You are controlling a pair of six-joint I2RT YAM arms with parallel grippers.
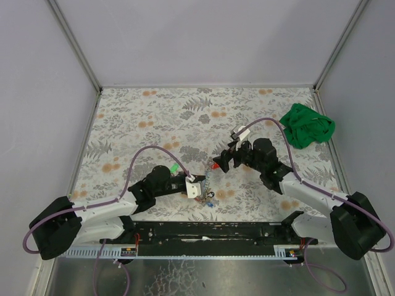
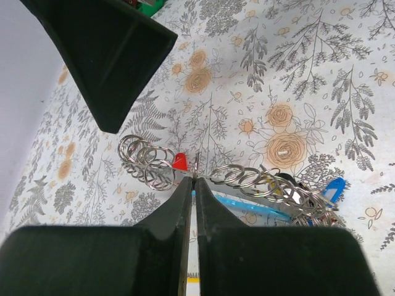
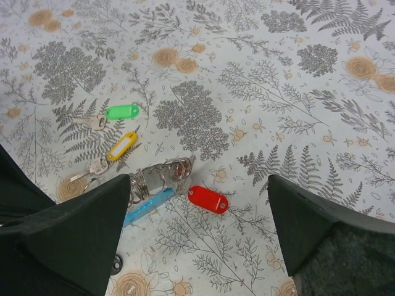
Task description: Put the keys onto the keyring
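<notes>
The keyring [image 3: 162, 176] is a bunch of steel rings with a red tag [image 3: 208, 199] and a blue tag [image 3: 147, 207]. It hangs from my left gripper above the floral tabletop and also shows in the top view [image 1: 207, 192]. The green-capped key [image 3: 121, 111] and the yellow-capped key [image 3: 121, 146] lie loose to its left, apart from the rings. The green key also shows in the top view [image 1: 174, 168]. My left gripper [image 2: 193, 180] is shut, its tips pinching the row of rings [image 2: 247, 179] beside the red tag [image 2: 179, 162]. My right gripper [image 3: 199, 203] is wide open and empty, above the red tag.
A crumpled green cloth [image 1: 307, 126] lies at the back right by the wall. White walls close the table on three sides. A black gripper finger [image 2: 111, 55] hangs in the upper left of the left wrist view. A small black washer [image 3: 116, 265] lies near the rings.
</notes>
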